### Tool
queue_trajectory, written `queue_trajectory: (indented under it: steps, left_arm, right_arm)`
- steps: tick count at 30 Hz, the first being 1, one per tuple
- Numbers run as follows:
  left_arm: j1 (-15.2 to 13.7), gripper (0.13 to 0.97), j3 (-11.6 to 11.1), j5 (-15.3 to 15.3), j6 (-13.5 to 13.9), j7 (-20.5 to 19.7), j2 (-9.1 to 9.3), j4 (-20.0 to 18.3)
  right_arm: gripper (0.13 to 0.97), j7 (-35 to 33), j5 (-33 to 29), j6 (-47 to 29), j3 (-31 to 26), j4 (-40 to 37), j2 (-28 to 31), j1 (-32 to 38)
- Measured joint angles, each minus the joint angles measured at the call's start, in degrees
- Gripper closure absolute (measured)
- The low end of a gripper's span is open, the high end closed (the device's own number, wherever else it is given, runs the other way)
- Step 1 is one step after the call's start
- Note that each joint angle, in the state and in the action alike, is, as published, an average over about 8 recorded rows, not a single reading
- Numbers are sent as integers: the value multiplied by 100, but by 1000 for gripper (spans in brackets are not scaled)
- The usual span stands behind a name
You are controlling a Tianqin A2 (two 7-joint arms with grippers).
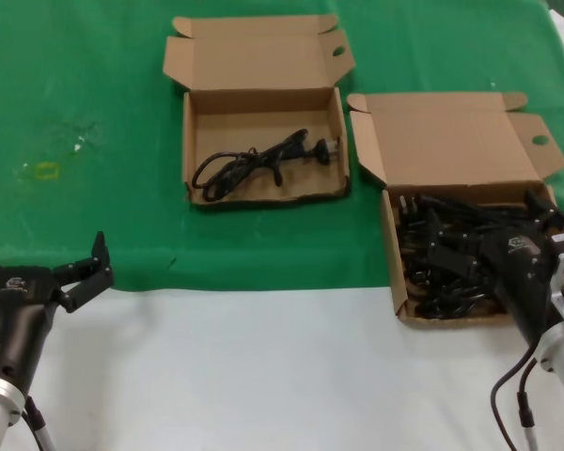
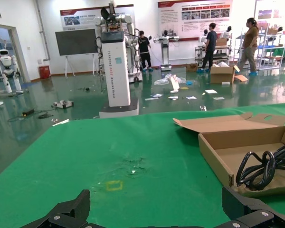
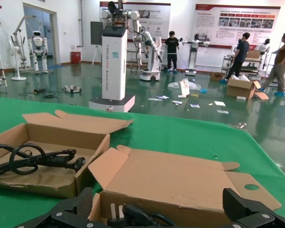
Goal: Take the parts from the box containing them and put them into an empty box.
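Observation:
The larger box (image 1: pixel 451 136) stands at the right with its big lid open. It holds a tangle of black power cords (image 1: pixel 442 272). My right gripper (image 1: pixel 489 235) hovers open over those cords. In the right wrist view (image 3: pixel 161 206) its fingers stand wide apart above a black plug (image 3: pixel 133 216), in front of the lid (image 3: pixel 180 175). The smaller box (image 1: pixel 190 141) sits at the centre back and holds one looped cord (image 1: pixel 258 160); that cord also shows in the left wrist view (image 2: pixel 263 166) and the right wrist view (image 3: pixel 35 159). My left gripper (image 1: pixel 42 249) is open and empty at the near left.
A green cloth (image 1: pixel 94 94) covers the far part of the table; the near part is white (image 1: pixel 263 376). A small yellow mark (image 1: pixel 45 170) lies on the cloth at the left. The left gripper (image 2: pixel 156 209) looks over the cloth toward the smaller box (image 2: pixel 218 156).

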Motion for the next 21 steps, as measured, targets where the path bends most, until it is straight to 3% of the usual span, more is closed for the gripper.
queue_trajectory:
  steps: [21]
  left_arm:
    - [0,132,0,0,0,0,0,0]
  right_arm:
    - [129,0,0,0,0,0,0,0]
